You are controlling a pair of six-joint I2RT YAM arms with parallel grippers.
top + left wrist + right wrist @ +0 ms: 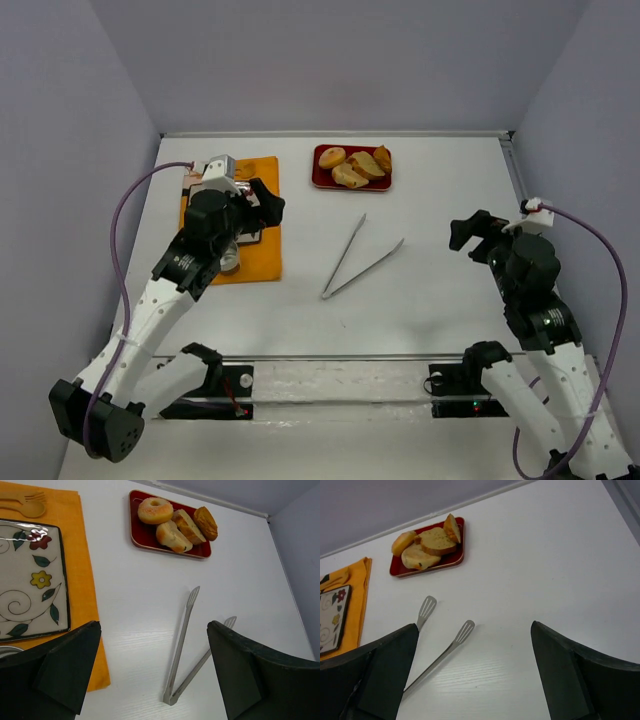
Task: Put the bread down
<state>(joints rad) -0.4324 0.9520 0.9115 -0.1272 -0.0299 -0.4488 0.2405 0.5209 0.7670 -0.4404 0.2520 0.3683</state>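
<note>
A: Nearest to the lens, the dark fingers (70,675) of the left gripper (154,630): spread wide, holding nothing, hanging above the white table (240,570).

B: And the right gripper (474,627)?

A: Same picture. Spread wide, nothing between, well apart from everything on the table.

B: Location of the bread (175,522)?

A: All on the red tray (136,532) at the far side of the table. Four pieces, as far as can be counted: one ring like a doughnut and three others, lying close together and touching.

B: Anything placed already?

A: Nothing, to judge from these views. On the left, a square plate (25,560) with a flower pattern, lying on an orange mat (80,555). No bread on the visible part of it. Probably the goal, though not named in the task.

B: Any tool?

A: Metal tongs (181,645), lying flat on the table between the two arms, near the tray but not touching it. Not gripped by either side.

B: So, progress?

A: At the very start, by my judgement. Left to do: take a piece of bread, perhaps with the tongs, carry it over and set it down. Which piece first, impossible to say.
</note>
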